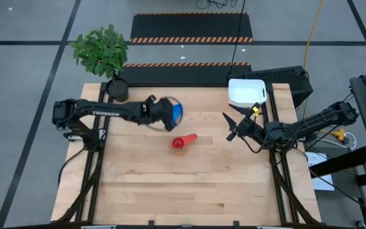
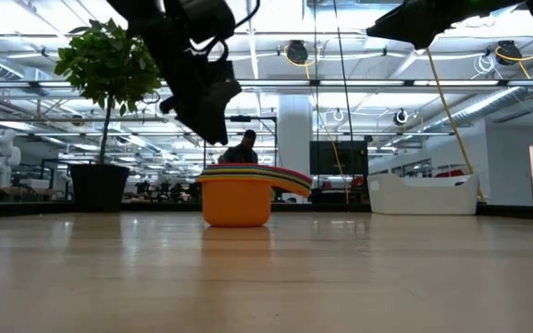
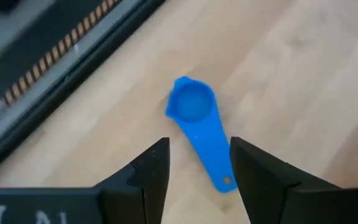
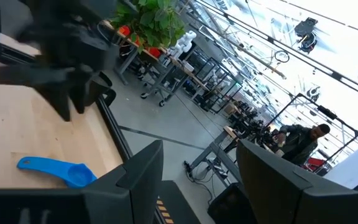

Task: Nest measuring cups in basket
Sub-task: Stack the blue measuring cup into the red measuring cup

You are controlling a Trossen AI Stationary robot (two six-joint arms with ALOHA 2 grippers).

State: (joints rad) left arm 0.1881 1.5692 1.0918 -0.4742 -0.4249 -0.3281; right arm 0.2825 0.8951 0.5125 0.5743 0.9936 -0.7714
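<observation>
Two arms raised; left pincer (image 3: pixel 197 177) open above blue cup (image 3: pixel 197 124).

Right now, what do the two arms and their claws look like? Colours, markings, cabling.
Both arms are dark, near black, with slim jointed links. The left arm carries pale lettering along its forearm link. The right arm has black cables trailing near its wrist and yellow pieces by its base. Each claw, left claw and right claw, has two flat, tapered black fingers.

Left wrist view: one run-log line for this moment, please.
left pincer: open, above blue cup handle, no grip | right pincer: open, empty, raised | stacked cups: on table | basket: empty
</observation>
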